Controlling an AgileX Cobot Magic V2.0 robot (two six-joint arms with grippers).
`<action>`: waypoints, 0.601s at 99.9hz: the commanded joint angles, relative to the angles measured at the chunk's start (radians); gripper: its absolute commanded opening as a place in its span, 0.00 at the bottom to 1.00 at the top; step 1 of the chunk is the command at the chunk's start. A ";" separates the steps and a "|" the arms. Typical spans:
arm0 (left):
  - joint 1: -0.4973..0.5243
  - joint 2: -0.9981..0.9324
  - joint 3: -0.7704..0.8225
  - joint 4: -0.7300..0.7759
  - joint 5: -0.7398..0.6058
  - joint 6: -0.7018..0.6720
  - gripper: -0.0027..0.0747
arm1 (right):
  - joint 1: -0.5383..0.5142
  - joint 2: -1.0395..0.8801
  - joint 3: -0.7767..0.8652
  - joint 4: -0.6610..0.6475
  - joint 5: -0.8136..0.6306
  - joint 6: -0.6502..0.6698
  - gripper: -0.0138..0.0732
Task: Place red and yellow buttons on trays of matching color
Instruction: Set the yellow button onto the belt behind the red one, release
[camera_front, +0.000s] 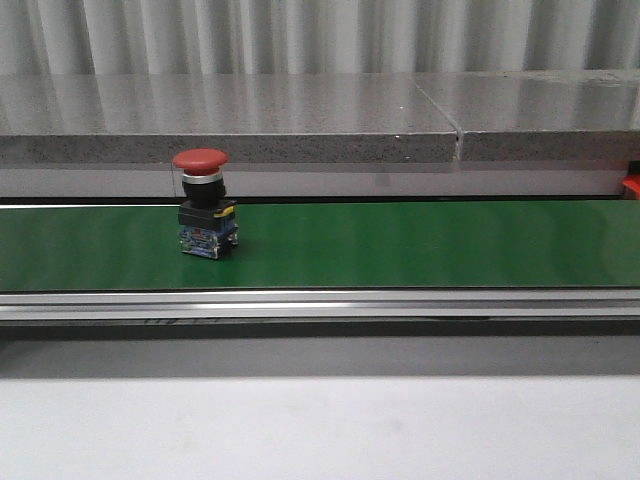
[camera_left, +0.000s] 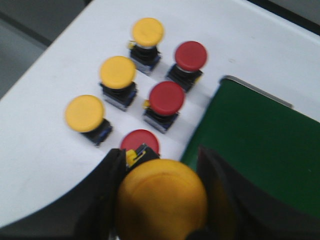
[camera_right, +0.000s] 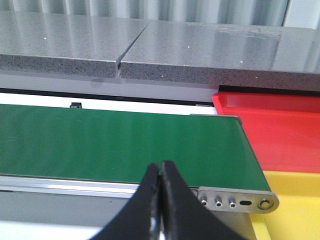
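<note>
The left gripper (camera_left: 162, 200) is clamping a yellow button (camera_left: 161, 197), fingers (camera_left: 107, 190) pressing its body under the cap, above the white table (camera_left: 40, 145) where six more are standing beside the belt (camera_left: 260, 145). The right gripper (camera_right: 161, 200) is sitting closed and empty near the red tray (camera_right: 280, 130) and yellow tray (camera_right: 295, 210). A red button (camera_front: 205, 203) is standing upright on the belt. Rigid and light, it looks best gripped low on its squarish body; the domed cap seems slippery.

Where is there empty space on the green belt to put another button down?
The green belt is bare everywhere right of the red button, up to its end by the red tray. It is crowded on the white table, where six buttons cluster.
</note>
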 joint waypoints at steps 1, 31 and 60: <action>-0.080 -0.009 -0.025 -0.003 -0.051 0.010 0.01 | -0.005 -0.011 -0.014 -0.003 -0.076 -0.001 0.08; -0.196 0.124 -0.110 -0.060 -0.055 0.010 0.01 | -0.005 -0.011 -0.014 -0.003 -0.076 -0.001 0.08; -0.232 0.226 -0.165 -0.075 -0.057 0.010 0.01 | -0.005 -0.011 -0.014 -0.003 -0.076 -0.001 0.08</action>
